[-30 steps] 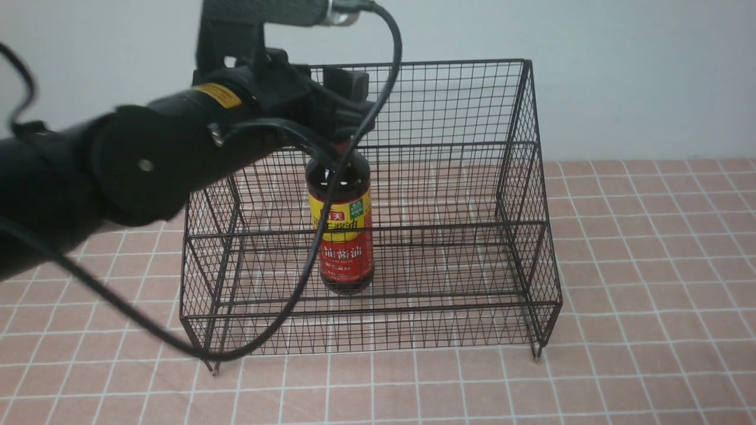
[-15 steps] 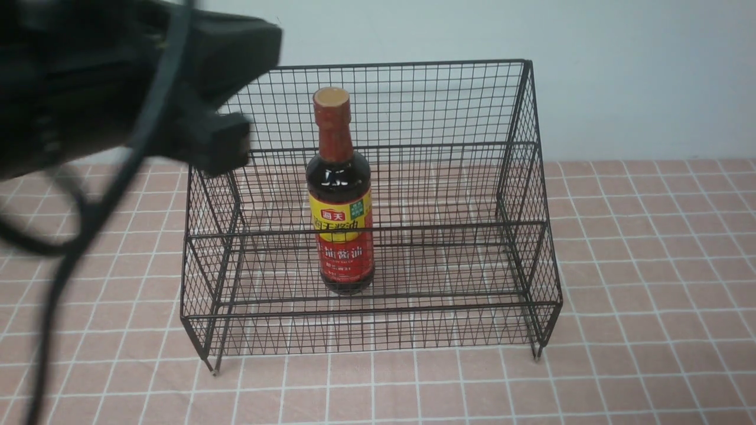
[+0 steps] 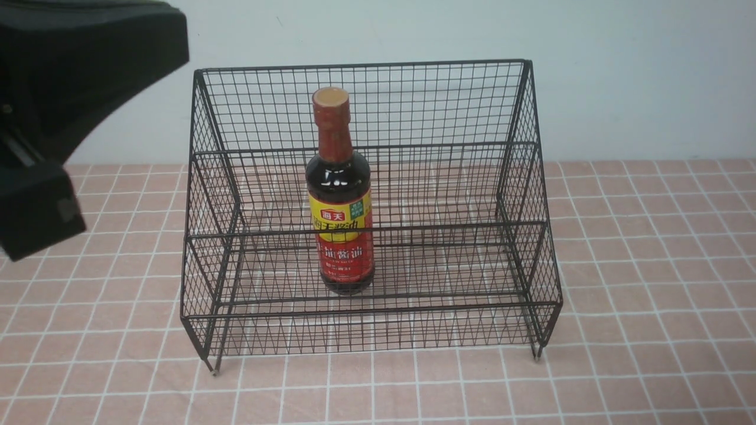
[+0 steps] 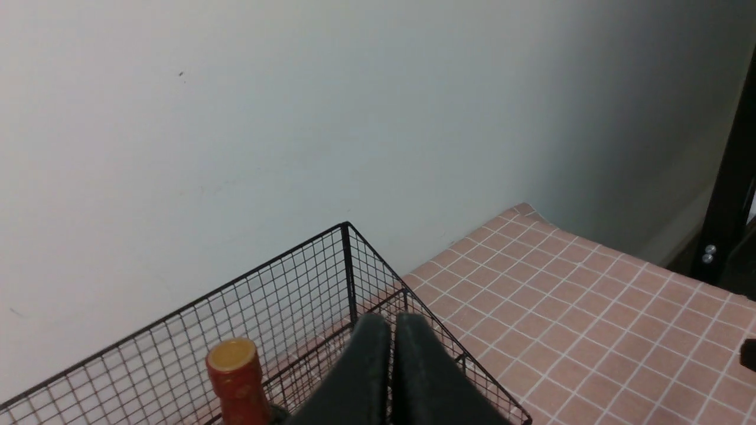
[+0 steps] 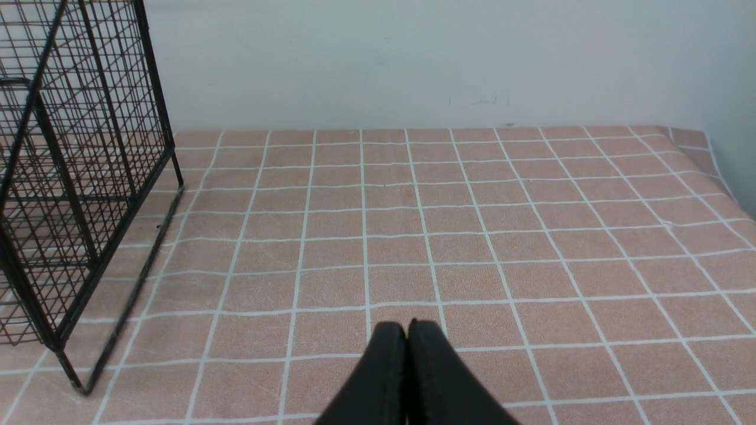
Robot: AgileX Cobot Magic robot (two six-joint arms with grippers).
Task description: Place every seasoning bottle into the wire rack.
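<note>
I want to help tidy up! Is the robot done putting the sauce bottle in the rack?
Looks done: the seasoning bottle stands upright inside the wire rack. Nothing is in hand: the left gripper and the right gripper are both shut and empty. No other bottle shows in any view, so nothing seems left.

1. You face a plain, pale grey-white wall (image 3: pixel 620 77) with a few faint marks.
2. Below it lies a top (image 3: pixel 649 295) patterned in pink-tan squares with white lines, running back to the wall.
3. In your left wrist view, a dark post (image 4: pixel 735 177) stands beyond the top's corner.
4. The light is soft, and the wall dims toward that post.
</note>
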